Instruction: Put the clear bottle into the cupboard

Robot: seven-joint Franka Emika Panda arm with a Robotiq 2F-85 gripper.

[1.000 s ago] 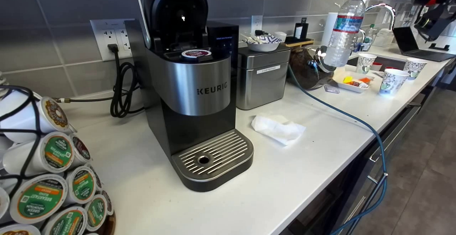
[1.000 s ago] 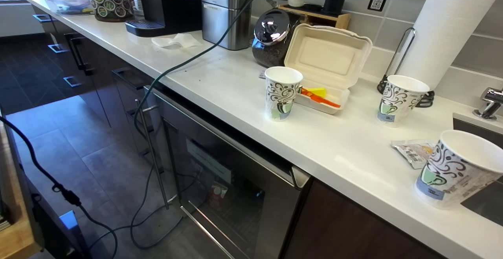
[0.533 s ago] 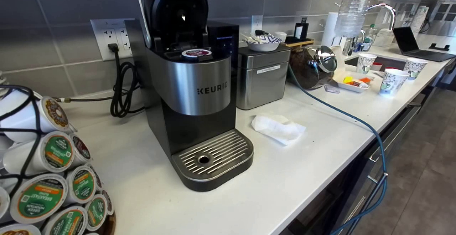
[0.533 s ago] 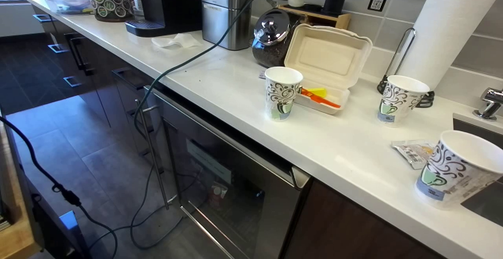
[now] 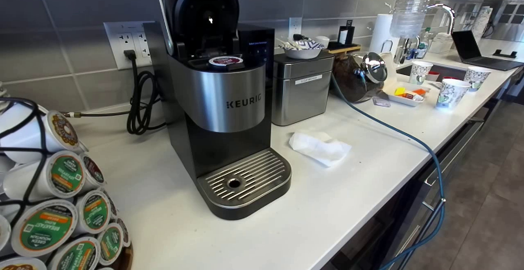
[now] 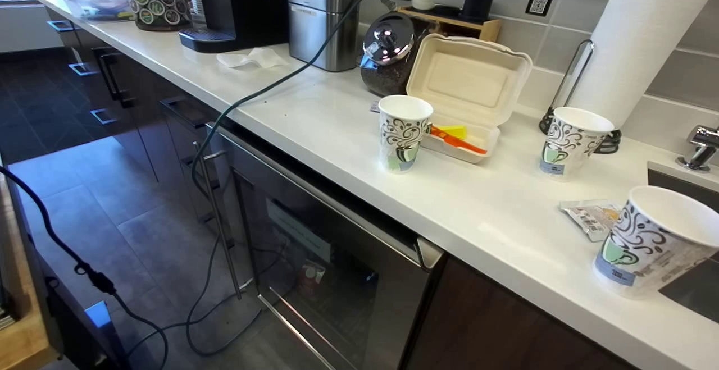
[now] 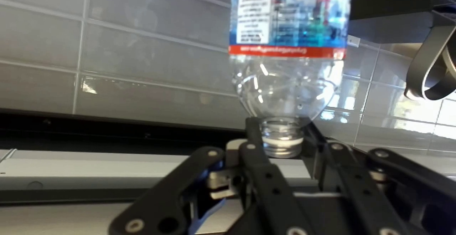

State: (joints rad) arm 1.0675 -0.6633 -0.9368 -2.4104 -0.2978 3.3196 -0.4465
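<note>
clear bottle [image 7: 290, 51] held aloft by its neck [image 7: 283, 140]

the clear bottle is in the air at the upper right of the frame in an exterior view, base [image 5: 404, 28] down and slightly tilted, its upper end cut off by the edge. in the wrist view its label [image 7: 292, 14] fills the top middle, with the neck lower in the frame. there the gripper [image 7: 281, 123] pinches it, the fingers [image 7: 253, 131] parted only by the neck's width (bare screw threads show between them).

behind the bottle, in an exterior view, stand a paper towel roll [image 5: 380, 36] and a chrome tap [image 5: 451, 20]. on the white counter [image 6: 326, 106], three patterned paper cups [image 6: 403, 137] show in both exterior views, one beside a takeaway box [image 6: 472, 78] with its lid up. farther left, a glass jar [image 6: 385, 75] sits near a steel bin [image 5: 303, 98] topped by a bowl [image 5: 303, 53]. a crumpled tissue [image 5: 321, 149] lies right of centre in an exterior view, and a blue cable [image 5: 441, 184] runs over the counter's front edge. a coffee machine [image 5: 229, 102] marked keurig fills the middle left; coffee pods [image 5: 67, 173] crowd the lower left.
</note>
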